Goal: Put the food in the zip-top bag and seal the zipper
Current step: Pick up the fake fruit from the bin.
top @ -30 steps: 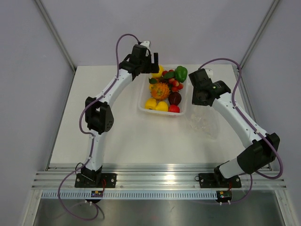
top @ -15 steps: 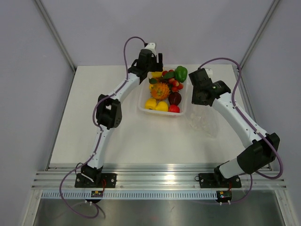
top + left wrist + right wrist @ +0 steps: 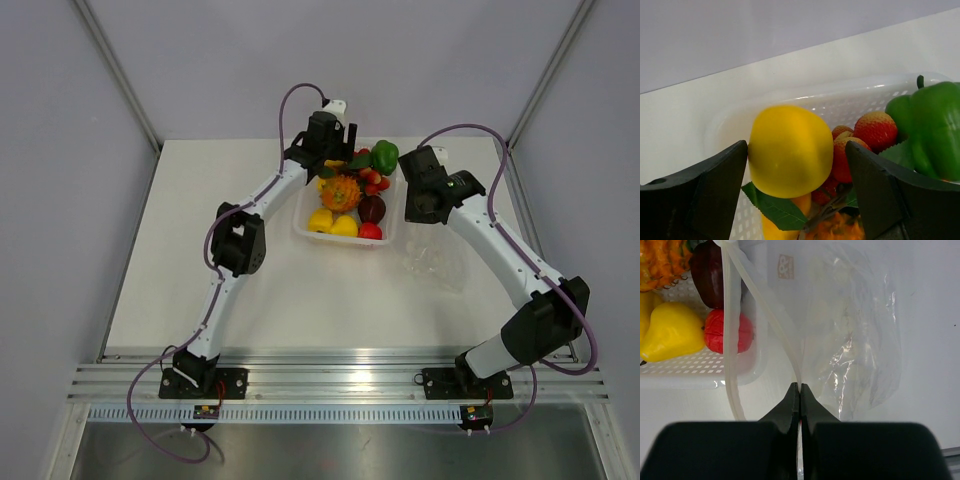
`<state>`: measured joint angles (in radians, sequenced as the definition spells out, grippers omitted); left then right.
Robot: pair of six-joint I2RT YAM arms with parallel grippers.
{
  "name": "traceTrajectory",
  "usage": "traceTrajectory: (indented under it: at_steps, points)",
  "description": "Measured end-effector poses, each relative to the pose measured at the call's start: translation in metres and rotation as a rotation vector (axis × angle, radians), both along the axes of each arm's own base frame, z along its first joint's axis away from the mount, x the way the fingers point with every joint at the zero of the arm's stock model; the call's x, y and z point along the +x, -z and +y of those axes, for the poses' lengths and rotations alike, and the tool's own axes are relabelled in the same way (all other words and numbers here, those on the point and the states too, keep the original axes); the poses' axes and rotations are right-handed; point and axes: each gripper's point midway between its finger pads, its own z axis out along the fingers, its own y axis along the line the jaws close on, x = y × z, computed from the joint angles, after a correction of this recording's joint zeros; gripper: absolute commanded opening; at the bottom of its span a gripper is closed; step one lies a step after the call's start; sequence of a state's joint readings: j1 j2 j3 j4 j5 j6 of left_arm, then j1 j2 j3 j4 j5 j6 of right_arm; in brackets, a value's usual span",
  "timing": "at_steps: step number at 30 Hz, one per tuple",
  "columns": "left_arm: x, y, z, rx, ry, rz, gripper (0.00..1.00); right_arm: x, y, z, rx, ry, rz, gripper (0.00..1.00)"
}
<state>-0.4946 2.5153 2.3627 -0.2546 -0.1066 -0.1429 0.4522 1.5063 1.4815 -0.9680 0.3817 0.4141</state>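
The left gripper [image 3: 796,175] hangs over the far left corner of the tray [image 3: 850,100], jaws spread wide on either side of a yellow fruit [image 3: 790,150] and not yet pressing on it. The fruit looks hard, smooth and glossy, probably light and hollow. It could squirt out of a pinch made above or below its middle, so the widest part of the round body is the place to close on. Beside it lie red berries [image 3: 875,131] and a green pepper [image 3: 932,130], all inside the tray.

To the right of the tray, the right gripper [image 3: 799,390] is closed, pinching the zipper [image 3: 729,340] of the bag [image 3: 855,340]. The bag is thin, limp and crinkly, and it sags onto the table [image 3: 200,250] just beside the tray. The strip is its only firm edge, so that is the sensible place to hold it.

The left wrist view shows the jaws straddling the fruit, which the overhead view hides under the wrist. The right wrist view shows the two zipper strips parted into a narrow mouth. From overhead the bag is only a faint sheen, though that view alone places both arms against the tray.
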Motion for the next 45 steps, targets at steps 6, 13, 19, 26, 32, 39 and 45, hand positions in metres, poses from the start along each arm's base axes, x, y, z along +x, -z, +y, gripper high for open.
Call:
traceTrajectory:
  at_steps: [6, 13, 19, 26, 32, 39, 45]
  points:
    - [-0.008, 0.004, -0.008, 0.054, 0.001, -0.005, 0.84, -0.001, 0.002, 0.002, 0.006, -0.006, 0.005, 0.0]
    - [-0.007, 0.006, -0.003, 0.082, -0.016, -0.003, 0.88, -0.001, 0.002, 0.002, 0.005, -0.009, 0.006, 0.0]
    - [-0.008, 0.009, 0.0, 0.096, -0.017, 0.006, 0.88, -0.002, 0.004, 0.004, 0.016, -0.017, 0.015, 0.0]
    - [-0.009, 0.013, -0.002, 0.089, -0.011, 0.015, 0.78, -0.003, 0.007, 0.005, 0.019, -0.021, 0.023, 0.0]
    - [-0.007, 0.019, -0.002, 0.085, -0.004, 0.019, 0.76, -0.004, 0.009, 0.004, 0.017, -0.022, 0.029, 0.0]
    - [-0.007, 0.022, -0.004, 0.089, 0.014, 0.02, 0.55, -0.005, 0.012, 0.004, 0.013, -0.025, 0.034, 0.0]
    - [-0.013, 0.022, -0.003, 0.085, 0.021, 0.017, 0.47, -0.005, 0.012, 0.004, 0.013, -0.025, 0.034, 0.0]
